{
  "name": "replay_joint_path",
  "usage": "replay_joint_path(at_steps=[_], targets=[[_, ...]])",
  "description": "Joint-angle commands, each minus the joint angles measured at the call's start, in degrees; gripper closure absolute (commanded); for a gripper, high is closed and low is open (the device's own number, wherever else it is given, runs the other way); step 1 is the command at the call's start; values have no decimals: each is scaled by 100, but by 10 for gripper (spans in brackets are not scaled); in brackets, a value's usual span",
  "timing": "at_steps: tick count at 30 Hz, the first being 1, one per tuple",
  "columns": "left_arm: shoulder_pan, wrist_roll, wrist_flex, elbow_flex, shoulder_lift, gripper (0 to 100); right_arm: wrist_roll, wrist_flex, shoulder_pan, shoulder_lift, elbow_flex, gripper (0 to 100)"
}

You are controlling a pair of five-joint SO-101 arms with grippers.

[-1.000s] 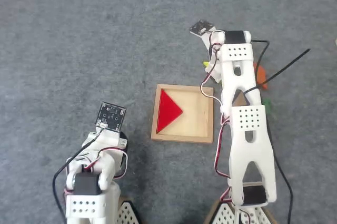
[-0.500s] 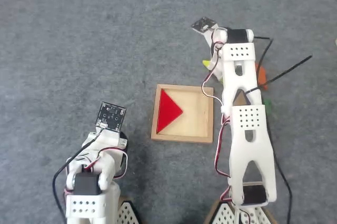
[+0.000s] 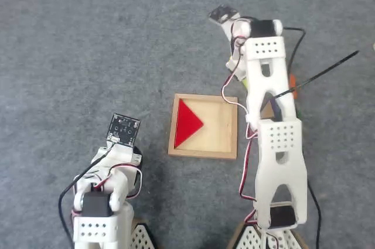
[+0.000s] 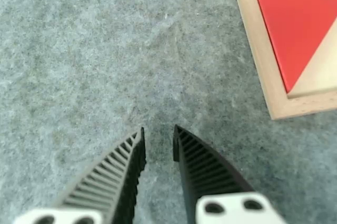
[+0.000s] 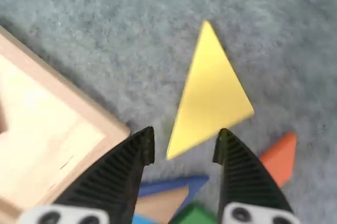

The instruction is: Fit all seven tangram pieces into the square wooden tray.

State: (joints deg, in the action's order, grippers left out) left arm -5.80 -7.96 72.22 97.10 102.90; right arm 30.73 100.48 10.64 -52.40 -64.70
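Yellow triangle (image 5: 210, 95), flat toward the bench's far edge: likely light, stiff, slick; open right hand (image 5: 184, 134) straddles it, best pinched across opposite edges.

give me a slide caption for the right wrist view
Right gripper open over the yellow triangle beside the wooden tray's corner.

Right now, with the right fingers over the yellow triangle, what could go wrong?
The right fingers straddle only one corner of the yellow triangle, so it may pivot or slip when pinched. The tray corner and blue piece lie close by; closing could nudge either.
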Motion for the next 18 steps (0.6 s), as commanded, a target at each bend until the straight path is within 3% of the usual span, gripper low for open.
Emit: replay_joint_path(at_steps=[1,4,8,18], targets=[[-9,-62,18,-66,123,914,-633,259,48,1516,1073,762],[-9,-62,18,-66,123,914,-800,-22,233,2114,2198,760],[-9,-62,18,-66,123,914,-563,-1420,180,1895,3095,757],[0,-62,18,-66,123,914,-369,-2193,-242,1138,2884,626]])
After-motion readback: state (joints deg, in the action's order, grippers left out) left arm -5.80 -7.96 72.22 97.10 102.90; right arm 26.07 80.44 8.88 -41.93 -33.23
